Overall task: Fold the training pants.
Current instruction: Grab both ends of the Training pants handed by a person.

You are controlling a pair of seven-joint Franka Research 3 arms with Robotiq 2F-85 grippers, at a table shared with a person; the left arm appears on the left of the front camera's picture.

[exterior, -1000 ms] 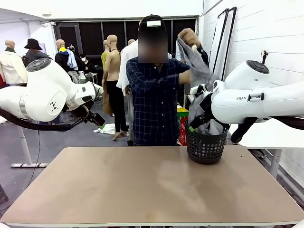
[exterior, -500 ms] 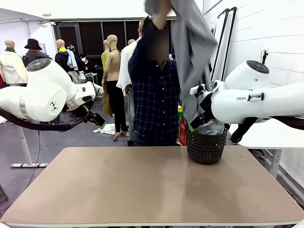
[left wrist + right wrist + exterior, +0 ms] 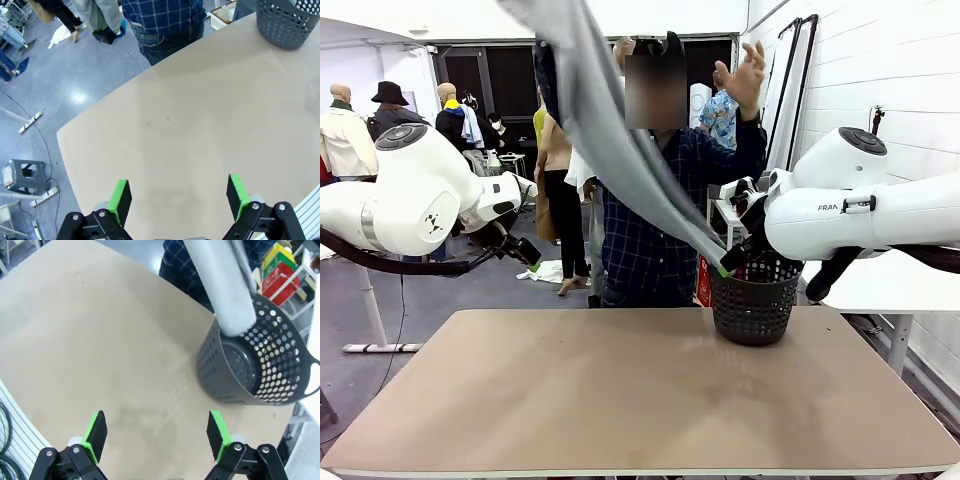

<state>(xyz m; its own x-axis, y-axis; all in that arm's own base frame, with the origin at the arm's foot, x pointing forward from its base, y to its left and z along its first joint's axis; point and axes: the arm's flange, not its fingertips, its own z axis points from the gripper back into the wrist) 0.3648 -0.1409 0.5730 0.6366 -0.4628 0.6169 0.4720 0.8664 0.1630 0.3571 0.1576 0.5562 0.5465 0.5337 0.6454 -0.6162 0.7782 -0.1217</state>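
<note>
Not much is done yet, honestly. The training pants (image 3: pixel 605 120) are held up in the air by the person (image 3: pixel 655 220) at the far side. They're stretched in a long grey diagonal from the top left down toward the basket (image 3: pixel 753 305), which is parked at the far right of the counter (image 3: pixel 620 390). In the right wrist view the lower end is seen hanging right at the basket's rim; whether it's touching can't be told.

The left pincer (image 3: pixel 178 189) is spread wide with nothing between its green pads, and it's held above the counter. Same deal for the right pincer (image 3: pixel 156 430): wide apart, nothing gripped, pointed down at the tabletop just beside the basket.

So, as judged from this, no fold is made and nothing is laid out. The pants aren't on the counter at all. What's left is pretty much everything: the pants need to be spread flat on the counter, then folded over.
</note>
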